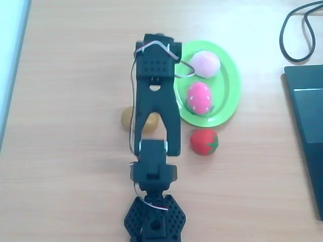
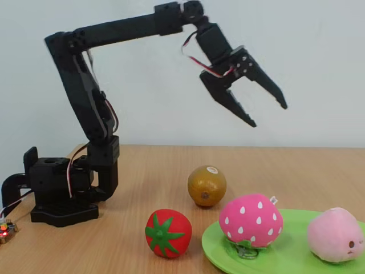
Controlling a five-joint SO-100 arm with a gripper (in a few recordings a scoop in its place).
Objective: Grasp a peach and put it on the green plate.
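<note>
The pale pink peach (image 1: 208, 63) (image 2: 335, 234) rests on the lime-green plate (image 1: 232, 85) (image 2: 285, 260), at its far end in the overhead view. My black gripper (image 2: 268, 114) hangs high in the air, open, with nothing between its fingers. In the fixed view it is well above the table, left of the peach, with its fingers pointing down to the right. From overhead the arm (image 1: 154, 96) lies along the plate's left edge and covers the fingers.
A bright pink white-dotted strawberry (image 1: 200, 97) (image 2: 251, 221) also sits on the plate. A red tomato (image 1: 204, 141) (image 2: 167, 233) and a golden-brown fruit (image 1: 126, 118) (image 2: 206, 185) lie on the wooden table. A dark flat device (image 1: 308, 126) and a black cable (image 1: 298, 30) are at the right.
</note>
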